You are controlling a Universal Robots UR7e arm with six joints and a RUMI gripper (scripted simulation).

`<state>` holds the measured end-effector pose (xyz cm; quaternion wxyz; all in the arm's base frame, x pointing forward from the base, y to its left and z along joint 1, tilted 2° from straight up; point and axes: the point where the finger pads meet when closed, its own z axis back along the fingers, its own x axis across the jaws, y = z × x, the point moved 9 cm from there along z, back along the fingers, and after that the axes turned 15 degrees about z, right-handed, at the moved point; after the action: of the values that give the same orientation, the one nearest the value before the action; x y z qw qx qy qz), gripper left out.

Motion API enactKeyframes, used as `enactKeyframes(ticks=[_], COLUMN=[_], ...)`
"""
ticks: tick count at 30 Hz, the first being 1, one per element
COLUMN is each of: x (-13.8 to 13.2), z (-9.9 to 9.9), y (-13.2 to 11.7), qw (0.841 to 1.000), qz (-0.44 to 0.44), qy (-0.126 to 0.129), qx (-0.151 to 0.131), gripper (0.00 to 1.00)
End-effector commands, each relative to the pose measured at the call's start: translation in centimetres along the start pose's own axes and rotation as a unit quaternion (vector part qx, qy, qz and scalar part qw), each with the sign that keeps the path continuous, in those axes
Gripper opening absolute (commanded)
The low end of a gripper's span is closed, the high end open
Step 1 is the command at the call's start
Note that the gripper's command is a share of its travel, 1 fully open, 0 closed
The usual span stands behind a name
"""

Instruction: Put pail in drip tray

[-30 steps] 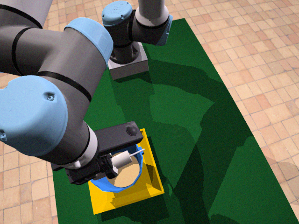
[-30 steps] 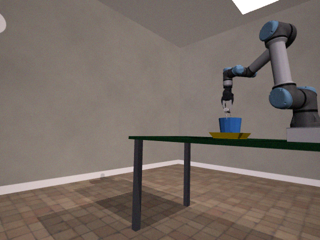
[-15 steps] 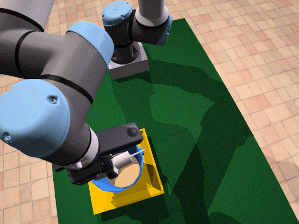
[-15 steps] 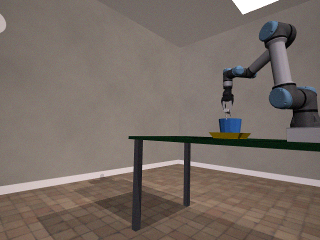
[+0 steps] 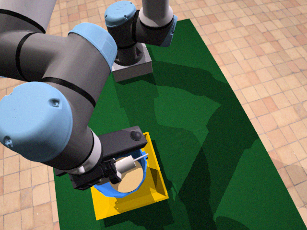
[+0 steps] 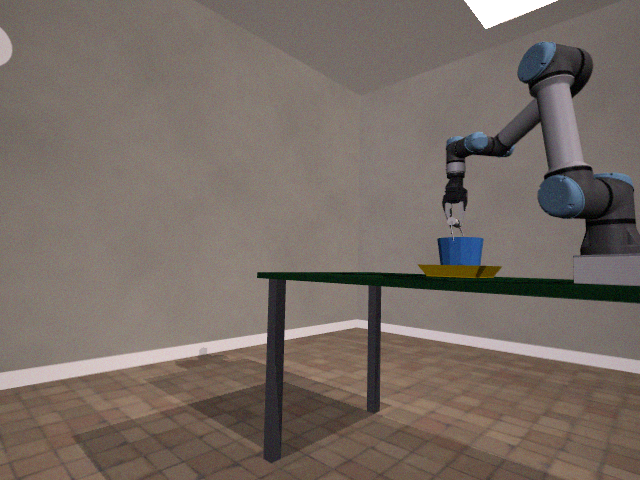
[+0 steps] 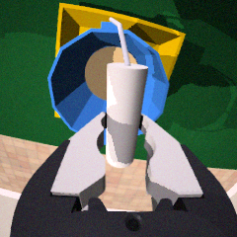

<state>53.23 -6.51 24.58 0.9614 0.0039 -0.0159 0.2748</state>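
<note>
The blue pail (image 5: 109, 190) (image 6: 460, 251) (image 7: 74, 94) stands upright over the yellow drip tray (image 5: 111, 208) (image 6: 439, 270) (image 7: 69, 20), toward the tray's left side. In the side view its base reaches down behind the tray's rim, and the contact with the floor is hidden. My gripper (image 5: 116, 170) (image 6: 453, 215) (image 7: 122, 114) is directly above the pail, shut on the white cylindrical grip (image 5: 126, 163) (image 7: 123, 99) of the pail's wire handle. The handle is raised straight up.
The tray lies on a green table (image 5: 198, 111) (image 6: 336, 277) near its left edge. The arm's grey base block (image 5: 134, 66) (image 6: 604, 268) stands at the far end of the table. My arm's large joints hide the table's left side in the overhead view.
</note>
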Motion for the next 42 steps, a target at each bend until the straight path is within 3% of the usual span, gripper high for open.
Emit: enactKeyframes(ticks=[1, 29, 30, 42], x=[0.02, 0.02, 0.02, 0.02], z=[0.07, 0.07, 0.07, 0.07], y=[-0.02, -0.02, -0.02, -0.02], qw=[1.000, 1.000, 1.000, 1.000], qz=[0.000, 0.000, 0.000, 0.000], qy=[-0.001, -0.001, -0.001, -0.001], qx=[-0.001, -0.001, -0.001, -0.001], gripper=[0.00, 0.00, 1.00, 1.00])
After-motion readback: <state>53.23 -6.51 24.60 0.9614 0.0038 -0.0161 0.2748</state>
